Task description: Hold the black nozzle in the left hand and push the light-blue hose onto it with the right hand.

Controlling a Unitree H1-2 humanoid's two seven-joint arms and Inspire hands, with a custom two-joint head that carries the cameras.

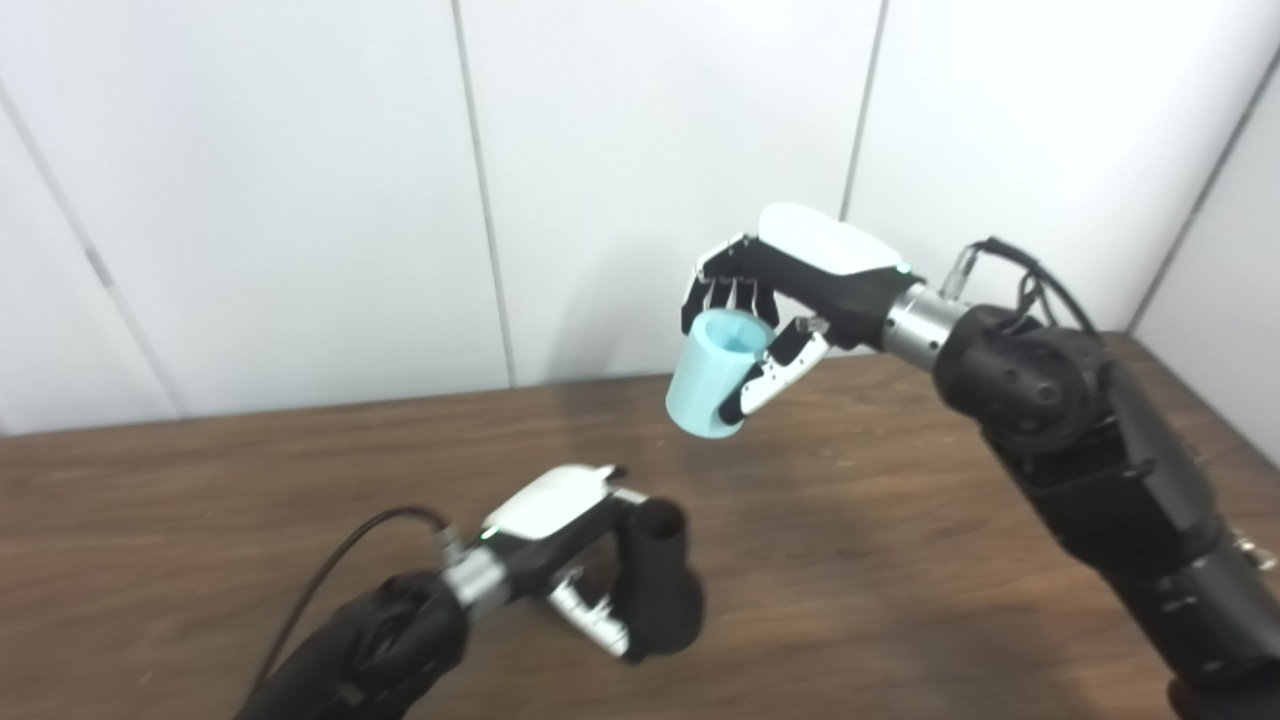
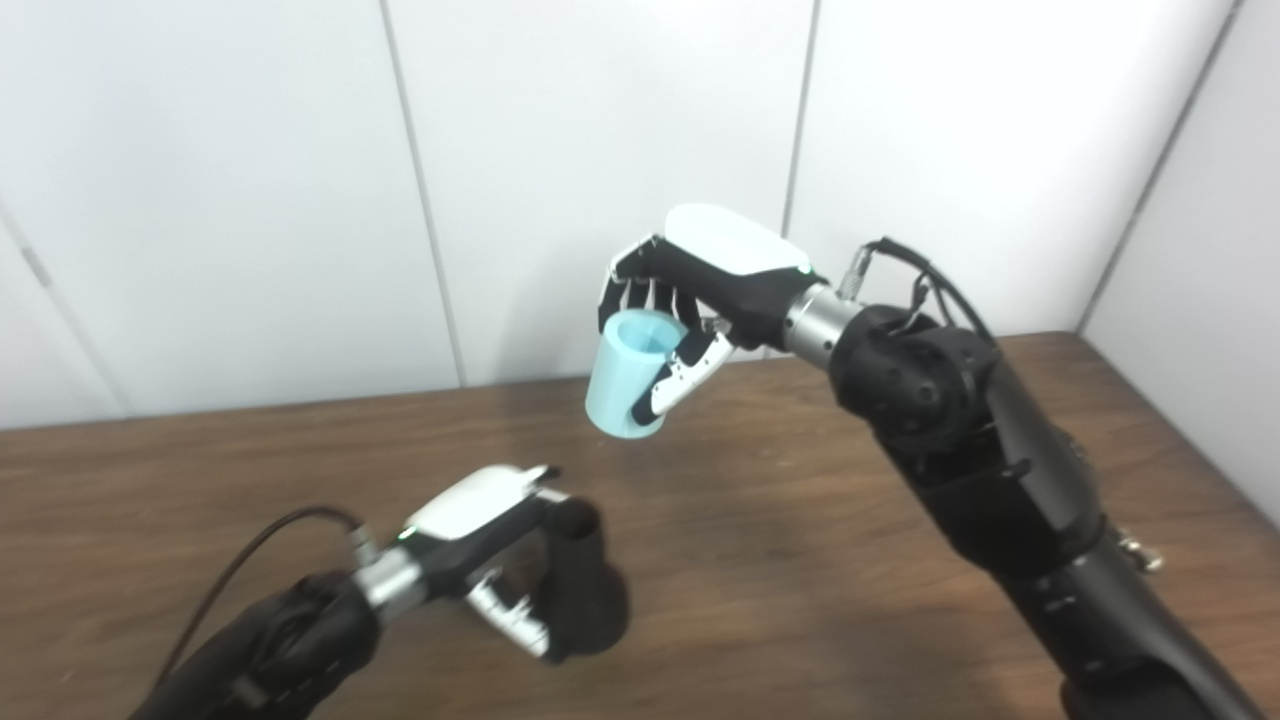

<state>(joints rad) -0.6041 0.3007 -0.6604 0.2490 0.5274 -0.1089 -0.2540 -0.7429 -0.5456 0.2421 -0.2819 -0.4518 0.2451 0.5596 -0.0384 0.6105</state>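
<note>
While the left hand (image 1: 575,560) sat low over the brown table (image 1: 900,560), its fingers were wrapped round the black nozzle (image 1: 658,580), thumb on the near side. Nozzle stood roughly upright, open end up, slightly tilted; whether its base touched the wood, can't tell. The right hand (image 1: 780,300) was up in the air, clear of the table, in front of the white wall panels (image 1: 300,200). It pinched the light-blue hose (image 1: 712,375): fingers curled over the far side of the top rim, thumb pressed along the near wall. The hose was a short, wide tube hanging below the palm, tilted, lower end aimed down and left toward the nozzle. Upper opening faced the camera, and the bore looked hollow. Hose sat above and to the right of the nozzle, well apart, no contact. A black cable (image 1: 340,560) looped from the left wrist back down along the forearm.
</note>
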